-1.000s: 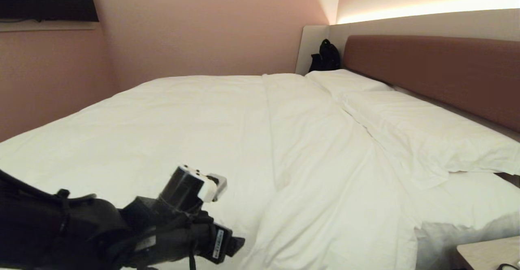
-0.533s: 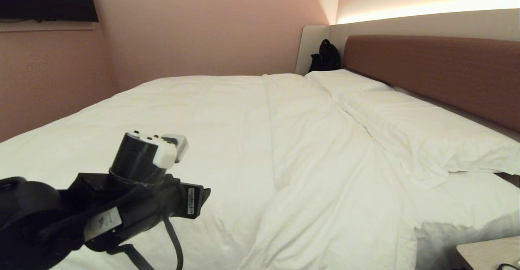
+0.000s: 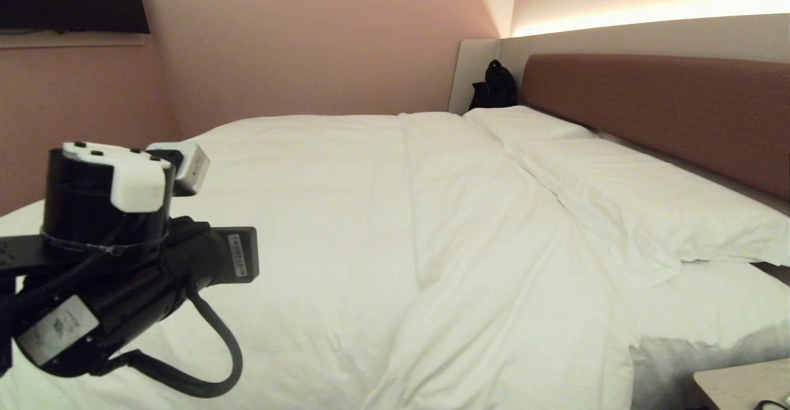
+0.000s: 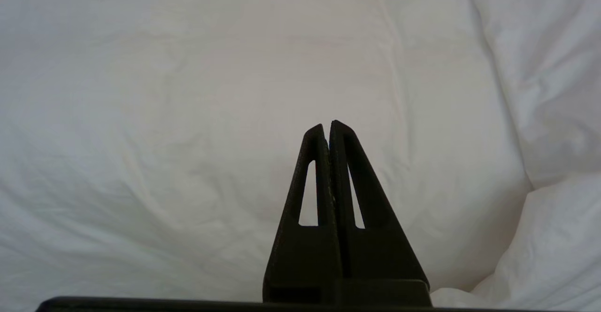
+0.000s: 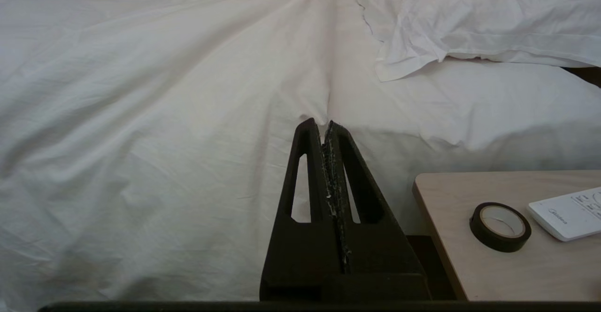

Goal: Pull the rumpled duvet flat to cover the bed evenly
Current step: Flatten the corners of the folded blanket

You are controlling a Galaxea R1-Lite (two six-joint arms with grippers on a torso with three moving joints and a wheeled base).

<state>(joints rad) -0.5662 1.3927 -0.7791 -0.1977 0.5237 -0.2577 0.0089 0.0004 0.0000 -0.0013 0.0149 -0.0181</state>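
Bedside scene, seen as I am working the rig remotely. The duvet (image 3: 345, 212) is lying across the bed (image 3: 654, 107), covering most of the mattress from the near edge to the far wall side; one long crease is running down it toward the near edge, and its head-end border is sitting folded just short of the pillows (image 3: 623, 194).

I am reading the duvet as soft, puffy and limp, light in a pinch but draggy over its full spread, so it will likely bunch rather than slide as one sheet. The best hold, in my judgement, is a pinch of doubled cloth at an edge or corner, pulling low and outward along the crease.

The left gripper (image 4: 327, 125) is hanging above the quilt with its jaws pressed together and nothing between them. The right gripper (image 5: 320, 124) is idling by the bedside table (image 5: 469, 265), jaws likewise fully closed and empty.

Count: one duvet, one bed, two pillows, one bedside table, one roll of black tape (image 5: 500, 226), one white remote (image 5: 568, 213), one dark bag (image 3: 494, 86) at the far corner.
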